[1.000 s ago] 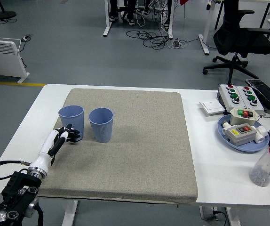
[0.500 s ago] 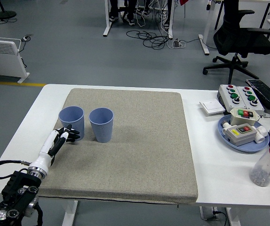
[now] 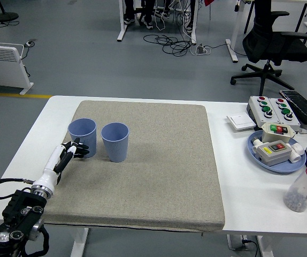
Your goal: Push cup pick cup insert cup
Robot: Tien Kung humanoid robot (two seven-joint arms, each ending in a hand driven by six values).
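Two blue ribbed cups stand upright on the grey mat. The left cup and the right cup are a small gap apart. My left hand reaches in from the lower left. Its fingers are loosely curled and touch the left cup's lower left side. It holds nothing. The right arm is out of view.
At the right stand a blue plate with a switch box, a button box, a white square and a red-capped bottle. A black office chair and a white heater stand on the floor beyond.
My left hand has pushed slightly forward and right against the left cup. The left cup has shifted a little to the right, toward the right cup.
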